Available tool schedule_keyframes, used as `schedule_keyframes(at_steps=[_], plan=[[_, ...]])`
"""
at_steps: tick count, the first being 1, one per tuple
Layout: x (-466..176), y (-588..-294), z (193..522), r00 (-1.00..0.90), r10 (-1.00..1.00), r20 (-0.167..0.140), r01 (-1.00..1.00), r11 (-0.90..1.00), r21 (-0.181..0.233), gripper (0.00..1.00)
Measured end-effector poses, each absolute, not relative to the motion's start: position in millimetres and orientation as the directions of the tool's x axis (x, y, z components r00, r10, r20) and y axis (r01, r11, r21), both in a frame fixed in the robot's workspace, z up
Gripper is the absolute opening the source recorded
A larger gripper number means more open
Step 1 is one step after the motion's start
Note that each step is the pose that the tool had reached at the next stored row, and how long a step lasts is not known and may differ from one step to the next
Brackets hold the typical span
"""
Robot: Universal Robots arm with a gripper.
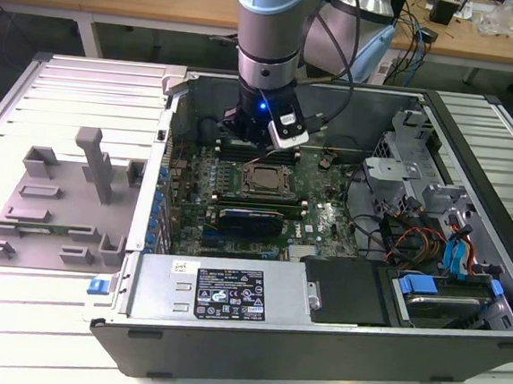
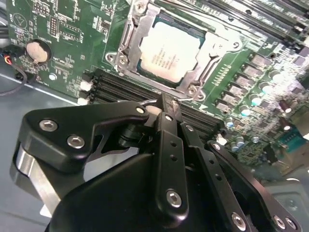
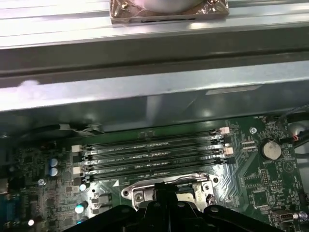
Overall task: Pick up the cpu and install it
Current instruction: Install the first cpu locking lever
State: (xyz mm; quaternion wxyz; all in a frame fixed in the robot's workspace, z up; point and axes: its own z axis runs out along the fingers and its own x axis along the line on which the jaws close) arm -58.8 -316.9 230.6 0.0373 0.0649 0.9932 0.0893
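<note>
The cpu (image 2: 169, 52), a silvery square chip, lies flat in the socket frame (image 2: 126, 44) on the green motherboard inside the open computer case (image 1: 125, 261). In the exterior view the cpu (image 1: 266, 180) sits at the middle of the board. My gripper (image 2: 165, 102) hovers just above the memory slots beside the socket, with its black fingers (image 2: 164, 140) drawn together and nothing between them. In the exterior view the gripper (image 1: 247, 142) hangs inside the case just behind the socket. In the first wrist view the fingertips (image 3: 164, 195) cover part of the socket.
Memory slots (image 3: 149, 154) run between the socket and the case's metal wall (image 3: 145, 101). A long black card (image 1: 250, 218) lies in front of the socket. Cables and drive bays (image 1: 440, 253) fill the exterior view's right. A grey fixture (image 1: 58, 202) stands outside on the left.
</note>
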Motion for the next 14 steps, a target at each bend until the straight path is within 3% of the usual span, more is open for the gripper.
schedule_keyframes(at_steps=[14], plan=[[-49.5, -292.4, 220.9, -0.985, 0.157, -0.068, 0.147, 0.979, 0.141, 0.11]])
